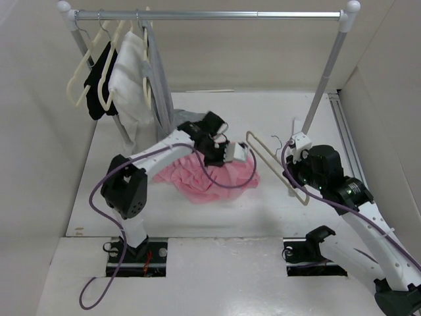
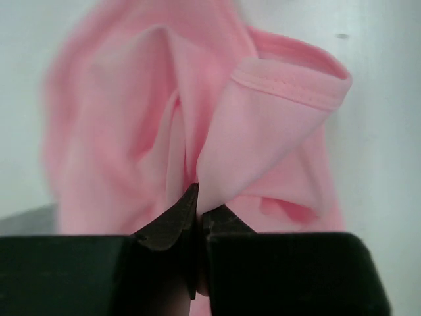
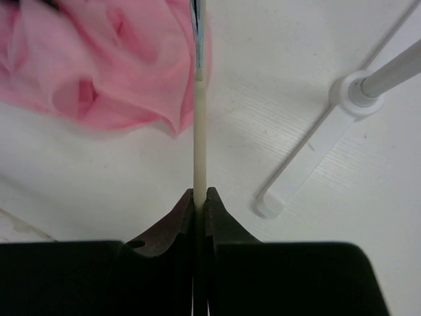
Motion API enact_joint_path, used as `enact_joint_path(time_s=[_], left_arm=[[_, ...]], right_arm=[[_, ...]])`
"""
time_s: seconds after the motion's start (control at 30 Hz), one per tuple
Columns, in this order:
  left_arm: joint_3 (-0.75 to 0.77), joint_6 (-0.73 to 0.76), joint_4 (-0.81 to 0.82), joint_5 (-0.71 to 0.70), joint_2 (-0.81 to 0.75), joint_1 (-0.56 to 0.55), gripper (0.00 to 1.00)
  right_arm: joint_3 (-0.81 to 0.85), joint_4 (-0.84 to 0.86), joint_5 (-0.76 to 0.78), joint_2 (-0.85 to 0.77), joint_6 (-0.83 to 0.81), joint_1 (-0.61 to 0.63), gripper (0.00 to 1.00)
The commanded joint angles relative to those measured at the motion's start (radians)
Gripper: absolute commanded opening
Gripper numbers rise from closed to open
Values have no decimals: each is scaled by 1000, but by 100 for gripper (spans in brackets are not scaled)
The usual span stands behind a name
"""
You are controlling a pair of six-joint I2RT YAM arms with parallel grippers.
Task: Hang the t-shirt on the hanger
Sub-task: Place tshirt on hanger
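The pink t-shirt (image 1: 210,176) lies bunched on the white table, under the left arm. My left gripper (image 1: 242,153) is shut on a fold of the t-shirt (image 2: 217,131), beside a hemmed opening (image 2: 293,82), and lifts that edge. The cream hanger (image 1: 273,162) is held off the table at the middle right, its left end near the left gripper. My right gripper (image 1: 294,172) is shut on the hanger's thin bar (image 3: 199,131); in the right wrist view the bar runs straight up past the t-shirt (image 3: 99,66), with a silver part (image 3: 196,33) at its top.
A clothes rail (image 1: 210,14) spans the back. Cream hangers with black (image 1: 100,79), white (image 1: 131,79) and grey garments hang at its left end. The rail's right post (image 1: 325,82) and foot (image 3: 309,164) stand close to the right gripper. Walls close both sides.
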Motion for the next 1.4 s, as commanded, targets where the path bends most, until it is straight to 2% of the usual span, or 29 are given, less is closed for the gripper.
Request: enact_joint_path(time_s=[0.0,0.13,0.27,0.4,0.53,0.7,0.97,1.23,1.37], left_arm=[[129,-22,-190,117,-97,149,0],[115,9,-220,107,-108,258,0],[95,9,-180,87,-108,308,0],[107,9,-155,87,-86,328,0],[107,31,-146,87,-86,328,0],[43,78,-135,117,-161,328,0],[40,91,-135,117,-174,328,0],[110,101,-187,137,-146,328,0],[129,114,-216,147,-146,328,0]], right_arm=[[58,-41,-88,-23,-18,-3,0],[99,-50,-166,-32,-27,-3,0],[99,-30,-270,-23,-73,30,0],[120,-30,-309,-14,-101,102,0],[131,-30,-243,12,-101,132,0],[121,11,-209,83,-110,132,0],[121,5,-252,121,-155,132,0],[52,32,-384,98,-164,152,0],[52,34,-322,98,-155,164,0]])
